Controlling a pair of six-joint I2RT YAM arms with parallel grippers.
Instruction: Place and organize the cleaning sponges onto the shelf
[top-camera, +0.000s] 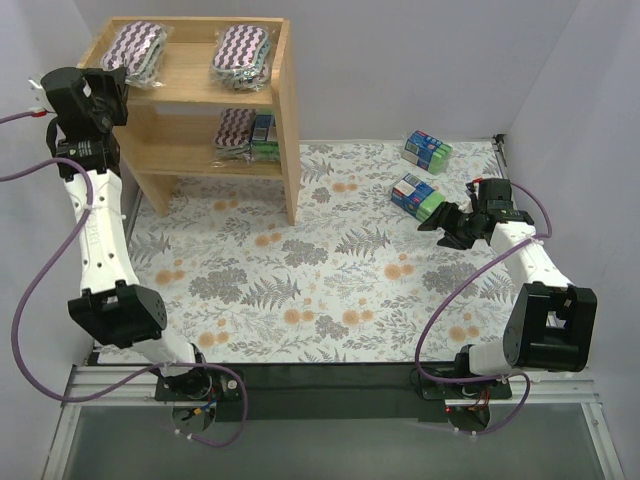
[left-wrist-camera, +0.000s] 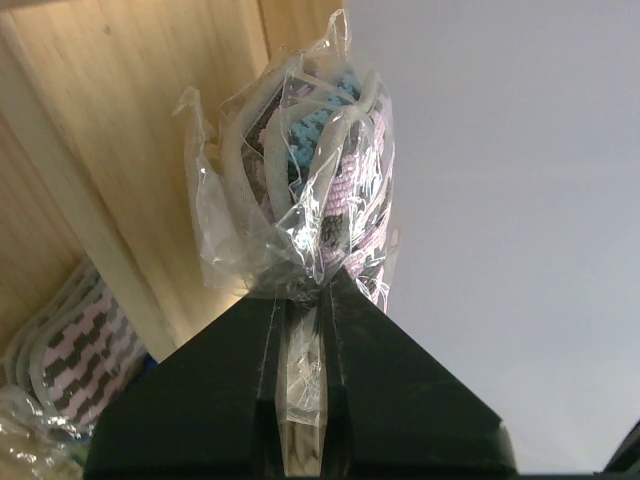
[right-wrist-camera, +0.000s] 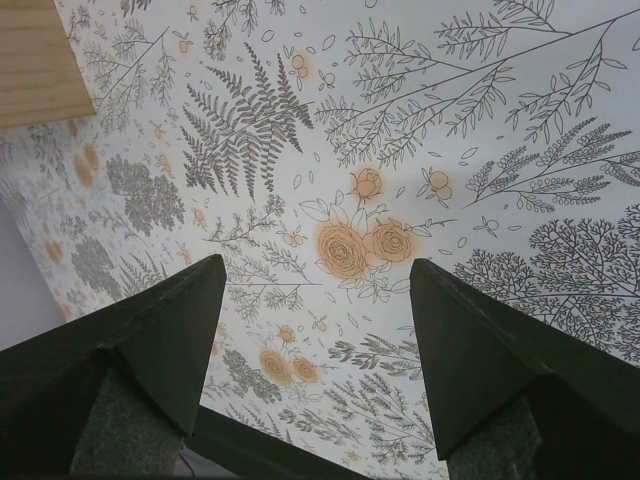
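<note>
The wooden shelf (top-camera: 290, 120) stands at the back left. My left gripper (top-camera: 118, 78) is shut on the clear wrap of a purple zigzag sponge (top-camera: 138, 48) at the left end of the top tier. The left wrist view shows the jaws (left-wrist-camera: 303, 300) pinching the wrap, with the sponge (left-wrist-camera: 320, 170) edge-on beside the wood (left-wrist-camera: 120, 120). A second purple sponge (top-camera: 243, 55) lies at the top right. A third (top-camera: 235, 130) and a blue-green pack (top-camera: 264, 135) sit on the lower tier. Two blue-green packs (top-camera: 427, 150) (top-camera: 417, 194) lie on the table. My right gripper (top-camera: 442, 222) (right-wrist-camera: 315, 265) is open and empty, just near of them.
A floral cloth (top-camera: 330, 280) (right-wrist-camera: 380, 150) covers the table. White walls close in on the left, back and right. The shelf's right side panel reaches down to the cloth; its corner shows in the right wrist view (right-wrist-camera: 30, 60). Another purple sponge (left-wrist-camera: 80, 350) shows low in the left wrist view.
</note>
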